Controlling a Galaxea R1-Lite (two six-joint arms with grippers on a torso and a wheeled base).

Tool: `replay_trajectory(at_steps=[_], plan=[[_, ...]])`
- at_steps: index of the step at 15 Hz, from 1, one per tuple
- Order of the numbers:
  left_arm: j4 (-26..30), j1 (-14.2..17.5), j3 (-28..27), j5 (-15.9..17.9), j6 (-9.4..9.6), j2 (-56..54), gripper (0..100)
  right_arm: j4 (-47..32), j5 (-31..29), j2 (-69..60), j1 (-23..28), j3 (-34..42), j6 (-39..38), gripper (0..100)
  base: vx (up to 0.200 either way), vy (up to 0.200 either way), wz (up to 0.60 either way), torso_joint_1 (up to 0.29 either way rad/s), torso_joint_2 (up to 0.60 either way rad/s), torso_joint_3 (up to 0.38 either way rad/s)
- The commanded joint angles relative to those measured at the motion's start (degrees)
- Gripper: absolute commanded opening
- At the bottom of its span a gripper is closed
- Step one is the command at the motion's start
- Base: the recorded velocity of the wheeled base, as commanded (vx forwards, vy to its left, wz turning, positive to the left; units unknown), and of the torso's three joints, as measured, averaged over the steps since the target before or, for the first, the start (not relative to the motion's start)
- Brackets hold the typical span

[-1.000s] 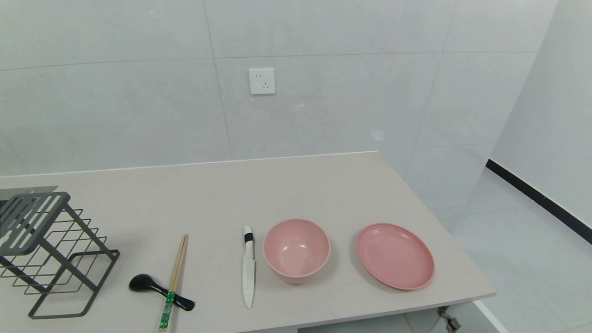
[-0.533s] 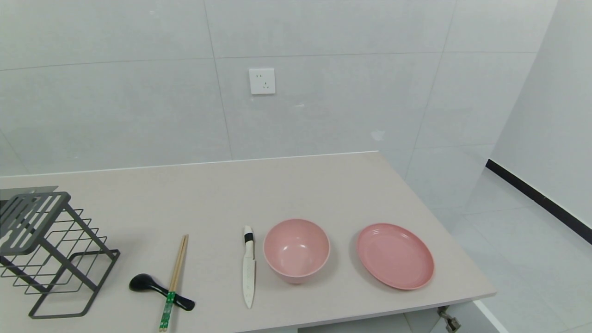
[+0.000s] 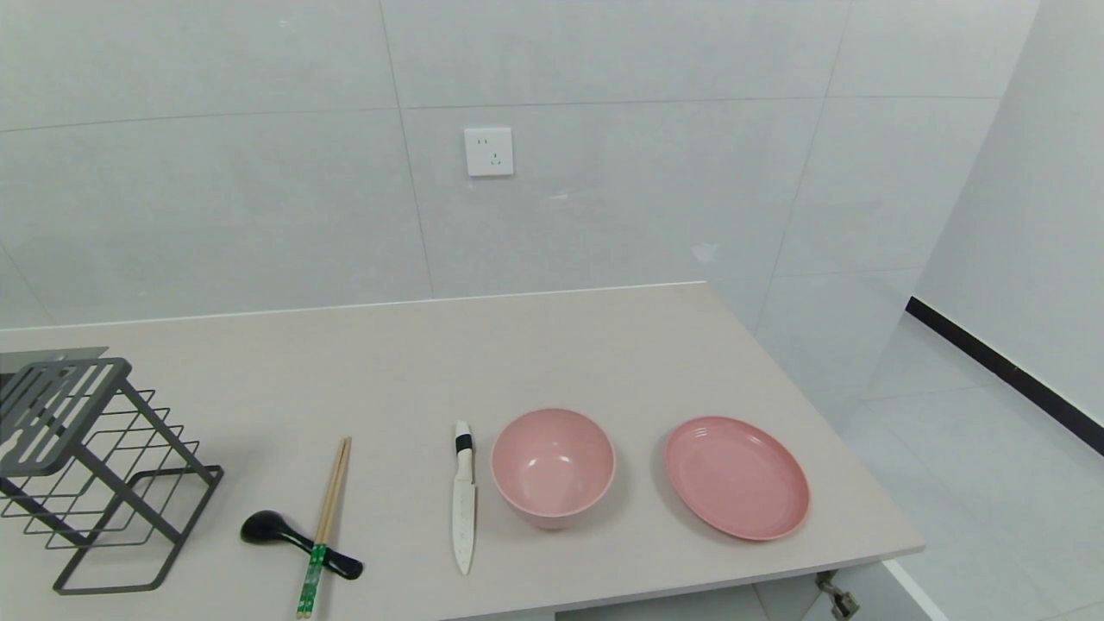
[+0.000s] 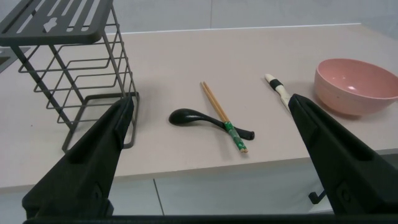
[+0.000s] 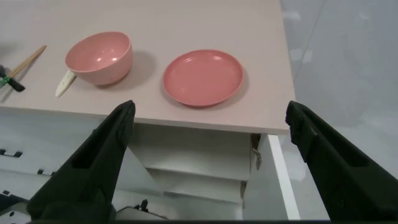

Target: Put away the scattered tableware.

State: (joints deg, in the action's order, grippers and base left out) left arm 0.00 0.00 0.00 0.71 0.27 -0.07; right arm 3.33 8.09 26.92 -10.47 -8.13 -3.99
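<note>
The left arm waits in front of the near edge of the counter [image 3: 517,354] while the right arm is moving, and nothing is picked up yet. The left gripper [image 4: 211,102] has its jaws spread wide with nothing between them, and the right gripper [image 5: 209,107] is the same.

All the tableware lies in a row along the near side. The rack [image 3: 52,405] stands at the far left. Near it is the spoon [image 3: 267,528], and the chopsticks [image 3: 328,509] cross over its handle. The knife [image 3: 464,509] lies just beside the bowl [image 3: 553,466], with its blade toward the near edge. The plate [image 3: 736,477] is near the right corner.

I think several things can go wrong here. If the spoon is lifted first, it will probably tip the chopsticks, and they may roll apart or fall off the edge. The chopsticks are thin and flat on the surface, so the jaws may close on only one. A jaw that goes down for the bowl rim on the knife side may knock the knife. The plate is low and smooth, so a jaw that pushes instead of getting under the rim may slide it over the corner. The rack looks light and may shift when something is pressed into it.
</note>
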Motion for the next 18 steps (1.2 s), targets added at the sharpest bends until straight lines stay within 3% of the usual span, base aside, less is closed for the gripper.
replay_trajectory(at_steps=[1, 3, 5, 9, 18], plan=[[0.0, 0.0, 0.0, 0.0, 0.0, 0.07, 100, 0.19, 0.08, 10.09, -0.78, -3.56, -0.06, 100, 0.0, 0.0, 0.0, 0.0, 0.0, 0.0], [0.0, 0.0, 0.0, 0.08, 0.0, 0.07, 100, 1.95, 0.08, 16.5, -0.69, -6.2, -0.06, 100, 0.0, 0.0, 0.0, 0.0, 0.0, 0.0], [0.0, 0.0, 0.0, 0.08, 0.0, 0.07, 100, 12.67, 0.08, 29.33, -0.25, -6.28, -0.06, 100, 0.0, 0.0, 0.0, 0.0, 0.0, 0.0], [0.0, 0.0, 0.0, 0.08, 0.0, 0.07, 100, 25.06, 0.43, 42.69, 0.72, -6.72, 0.56, 100, 0.0, 0.0, 0.0, 0.0, 0.0, 0.0], [0.0, 0.0, 0.0, 0.08, -0.09, 0.07, 100, 27.61, 2.98, 47.7, 1.59, -7.95, 0.56, 100, 0.0, 0.0, 0.0, 0.0, 0.0, 0.0]])
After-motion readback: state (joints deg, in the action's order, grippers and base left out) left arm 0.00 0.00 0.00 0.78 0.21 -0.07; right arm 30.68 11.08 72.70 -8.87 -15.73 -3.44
